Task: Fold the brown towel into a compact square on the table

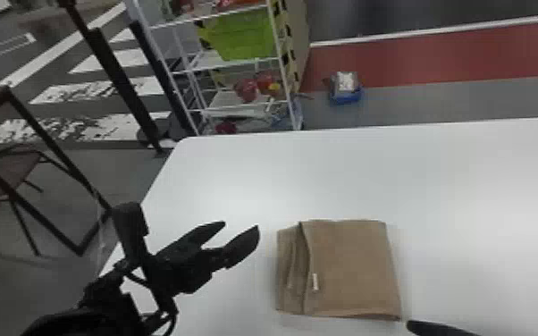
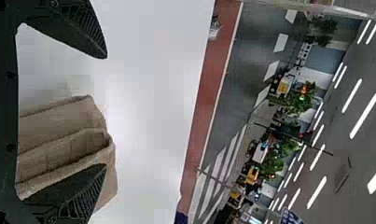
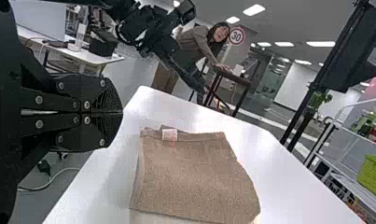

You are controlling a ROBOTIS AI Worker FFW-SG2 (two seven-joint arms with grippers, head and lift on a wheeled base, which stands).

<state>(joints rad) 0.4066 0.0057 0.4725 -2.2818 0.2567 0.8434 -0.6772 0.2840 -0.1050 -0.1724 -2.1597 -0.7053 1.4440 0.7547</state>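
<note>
My left gripper (image 1: 242, 233) stands open above the table, left of the brown towel (image 1: 350, 268). The towel lies folded in a near-square stack, its layered left edge sticking out past the top flap, with a small white label there. Just off the towel's near right corner is the tip of my right gripper (image 1: 411, 325). In the left wrist view, the left gripper (image 2: 106, 112) has its fingers wide apart, the towel (image 2: 59, 135) beyond them. In the right wrist view, the right gripper (image 3: 121, 112) is shut with nothing held, beside the towel (image 3: 190, 177).
The white table (image 1: 371, 174) extends behind and to the right of the towel. Beyond its far edge stand a wire shelf with a green bin (image 1: 248, 38) and a small blue box (image 1: 345, 91) on the floor. A dark-framed chair (image 1: 9, 174) is off to the left.
</note>
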